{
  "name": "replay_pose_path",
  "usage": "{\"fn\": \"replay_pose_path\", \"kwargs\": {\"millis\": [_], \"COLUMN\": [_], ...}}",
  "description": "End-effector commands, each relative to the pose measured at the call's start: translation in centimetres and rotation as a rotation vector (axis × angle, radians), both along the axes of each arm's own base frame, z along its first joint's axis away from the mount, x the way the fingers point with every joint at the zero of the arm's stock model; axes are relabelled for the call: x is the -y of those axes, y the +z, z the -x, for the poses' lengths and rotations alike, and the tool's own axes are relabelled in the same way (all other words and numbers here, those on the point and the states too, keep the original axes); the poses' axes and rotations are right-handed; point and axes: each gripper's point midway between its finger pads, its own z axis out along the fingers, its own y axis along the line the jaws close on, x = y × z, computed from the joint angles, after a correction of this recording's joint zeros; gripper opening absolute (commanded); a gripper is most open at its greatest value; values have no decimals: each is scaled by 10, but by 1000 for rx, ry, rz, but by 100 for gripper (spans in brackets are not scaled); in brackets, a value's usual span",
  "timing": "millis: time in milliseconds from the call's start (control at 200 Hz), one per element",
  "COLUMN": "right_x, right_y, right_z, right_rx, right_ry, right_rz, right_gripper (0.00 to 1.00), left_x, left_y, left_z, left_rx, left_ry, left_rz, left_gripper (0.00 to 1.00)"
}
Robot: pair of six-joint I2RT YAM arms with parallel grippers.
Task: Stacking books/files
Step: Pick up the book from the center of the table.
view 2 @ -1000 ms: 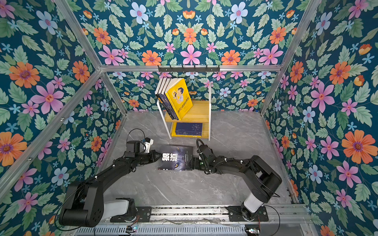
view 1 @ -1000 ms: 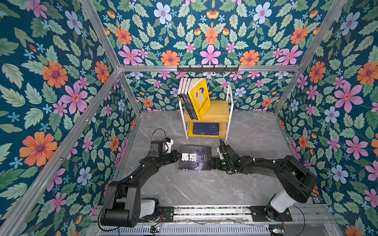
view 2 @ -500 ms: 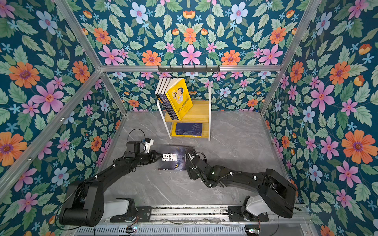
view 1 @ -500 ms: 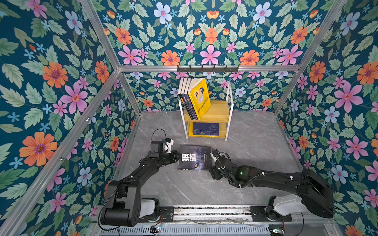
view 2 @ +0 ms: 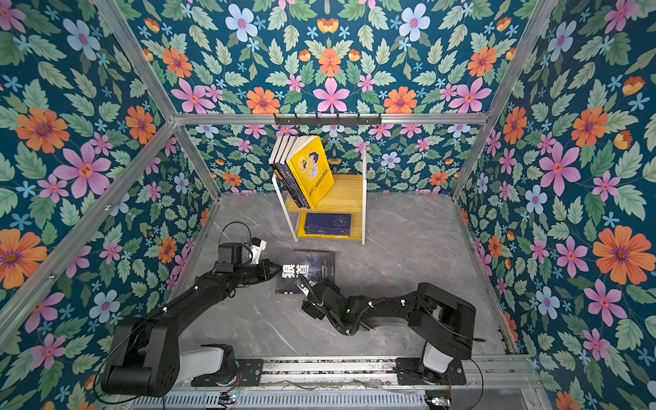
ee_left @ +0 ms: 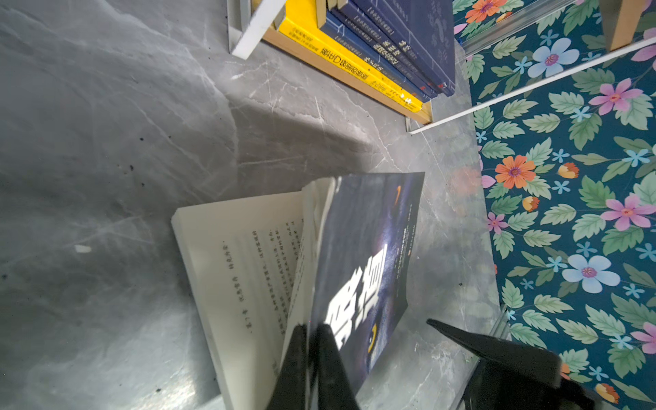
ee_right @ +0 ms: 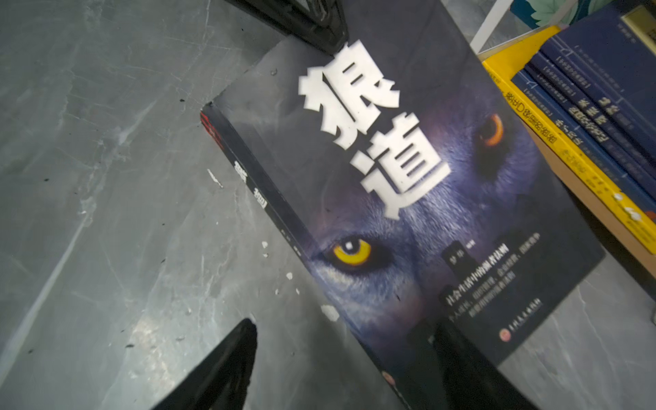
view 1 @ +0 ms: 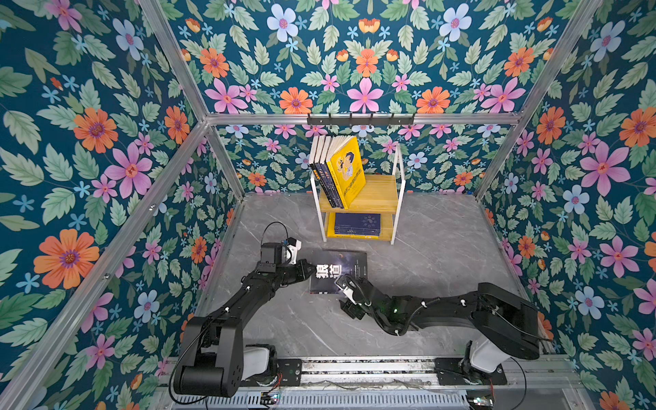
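Left end effector [ee_left: 310, 328] is clamped on the lifted cover of the glossy black rectangular paperback [ee_left: 365, 248] on the veined grey stone worktop [ee_left: 106, 142]. Right end effector [ee_right: 342, 323] is spread apart astride its spine.

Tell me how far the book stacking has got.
Done: a flat stack lies low in the shelf, upright books lean above. In hand: the left gripper pinches the black book, on the table, by its cover; the right gripper, open, straddles its spine. Left: stacking that book.

Small print on the black book [ee_right: 408, 213] is way too blurry to read, the stack of books [ee_right: 585, 117] right beside it runs off the edge, and the jaws of the left gripper [ee_left: 309, 330] hide part of its cover.
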Motion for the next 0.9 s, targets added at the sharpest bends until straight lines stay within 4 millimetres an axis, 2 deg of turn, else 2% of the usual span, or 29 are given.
{"fn": "replay_pose_path", "kwargs": {"millis": [0, 195, 310, 455, 540, 780, 830, 895], "right_x": [-10, -15, -13, -9, -9, -6, -6, -5], "right_y": [2, -13, -14, -13, -12, -14, -14, -14], "right_z": [-13, -32, -42, -46, -43, -39, -37, -36], "right_rx": [105, 238, 326, 400, 414, 408, 405, 402], "right_ry": [9, -20, -55, -84, -80, -67, -60, -56], "right_rz": [34, 165, 227, 236, 240, 221, 211, 212], "right_gripper": [80, 81, 81, 73, 60, 8, 1, 0], "left_x": [3, 5, 5, 3, 3, 1, 0, -3], "left_y": [7, 2, 3, -1, 1, 1, 2, 6], "left_z": [-1, 1, 0, 0, -1, -3, -3, -4], "left_rx": [3, -26, -27, -32, -26, -14, -9, 19], "left_ry": [-7, -6, -7, -1, -2, 2, 5, 17], "left_rz": [25, 38, 36, 28, 24, 3, 1, -4], "left_gripper": [0, 0, 0, 0, 0, 0, 4, 10]}}
